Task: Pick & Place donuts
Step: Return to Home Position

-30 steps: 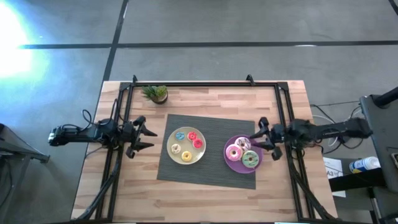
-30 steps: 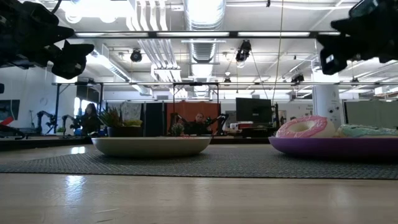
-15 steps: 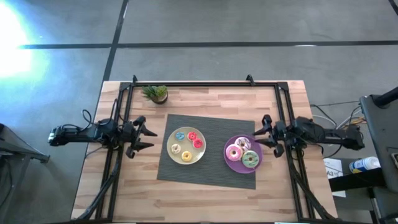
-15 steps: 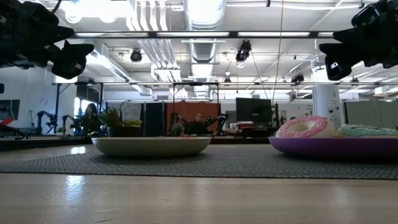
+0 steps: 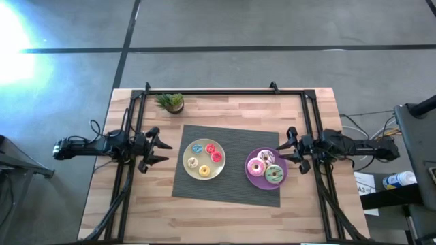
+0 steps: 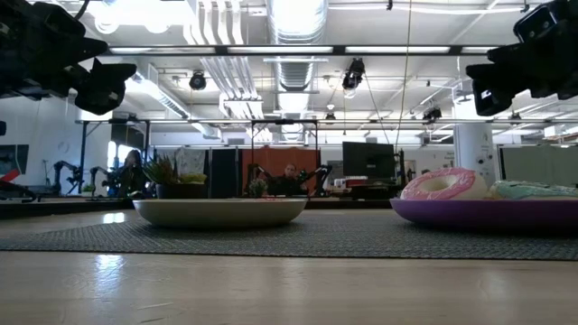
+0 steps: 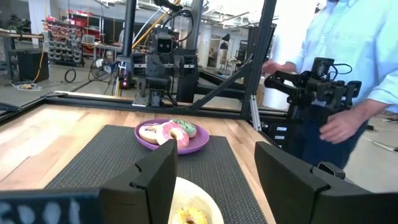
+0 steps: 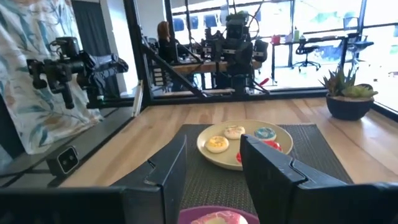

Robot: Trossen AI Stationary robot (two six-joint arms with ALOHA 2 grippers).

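Three donuts, pink (image 5: 257, 167), white-pink (image 5: 266, 157) and green (image 5: 274, 174), lie on the purple plate (image 5: 252, 180). Several more, among them a red one (image 5: 217, 157) and a yellow one (image 5: 204, 170), lie on the yellow plate (image 5: 186, 155). My right gripper (image 5: 281, 154) hangs open above the purple plate's right rim and touches nothing. In its wrist view my right gripper (image 8: 214, 171) looks across at the yellow plate (image 8: 245, 163). My left gripper (image 5: 167, 152) waits open in the air left of the mat, as my left gripper (image 7: 214, 180) also shows in its wrist view.
Both plates stand on a dark woven mat (image 5: 228, 136). A small potted plant (image 5: 170, 102) stands near the far left corner. A black frame rail (image 5: 225, 92) runs along the far edge. A person (image 7: 348, 56) stands beyond the table's right side.
My right gripper has drawn back a little toward the table's right edge, staying open. The donuts, the plates and my left arm have kept still.
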